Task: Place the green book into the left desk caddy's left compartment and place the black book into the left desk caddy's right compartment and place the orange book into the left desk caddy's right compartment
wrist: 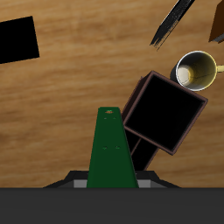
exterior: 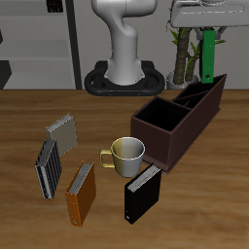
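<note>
Jaws clamping green book (exterior: pixel 209 55), above left desk caddy (wrist: pixel 164 114), mug (wrist: pixel 195 70) beside

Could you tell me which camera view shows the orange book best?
The exterior view: the orange book lies fully visible on the table near the front edge, beside the mug. The wrist view shows only a small brownish corner at the frame's edge, probably the same book.

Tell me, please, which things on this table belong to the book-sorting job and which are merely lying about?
Job: green book in the gripper, black book, orange book, left desk caddy.
Lying about: mug, small grey book, striped book.
</note>
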You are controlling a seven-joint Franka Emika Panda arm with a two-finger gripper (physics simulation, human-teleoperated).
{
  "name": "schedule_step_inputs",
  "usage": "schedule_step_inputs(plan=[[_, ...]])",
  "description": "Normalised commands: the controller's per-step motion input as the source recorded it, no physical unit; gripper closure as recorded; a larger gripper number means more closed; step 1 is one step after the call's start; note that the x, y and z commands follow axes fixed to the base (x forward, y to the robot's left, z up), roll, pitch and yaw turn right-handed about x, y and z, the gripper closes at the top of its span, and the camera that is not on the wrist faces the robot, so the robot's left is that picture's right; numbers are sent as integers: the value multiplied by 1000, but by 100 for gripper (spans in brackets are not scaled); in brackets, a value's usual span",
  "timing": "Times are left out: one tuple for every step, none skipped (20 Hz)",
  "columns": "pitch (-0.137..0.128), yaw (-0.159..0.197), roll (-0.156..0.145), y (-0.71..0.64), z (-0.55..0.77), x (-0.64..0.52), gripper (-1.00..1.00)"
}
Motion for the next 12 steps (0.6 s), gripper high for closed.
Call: schedule_step_inputs(plan=[[0, 0, 0, 0, 0, 0, 100], [50, -68, 4, -43, -160, -275, 100], [119, -196, -31, 80, -382, -986, 100], [13, 12, 141, 311, -140, -337, 100], [-15, -37, -12, 140, -150, -410, 100], [-25, 24, 87, 271, -138, -361, 100], [37, -9, 87, 181, -181, -353, 100], [97, -73, 67, 217, -245, -358, 100], [0, 0, 0, 0, 0, 0, 100], [-155, 92, 83, 420, -135, -908, 100], [6, -95, -67, -65, -66, -323, 100], [168, -119, 69, 85, -249, -338, 100]])
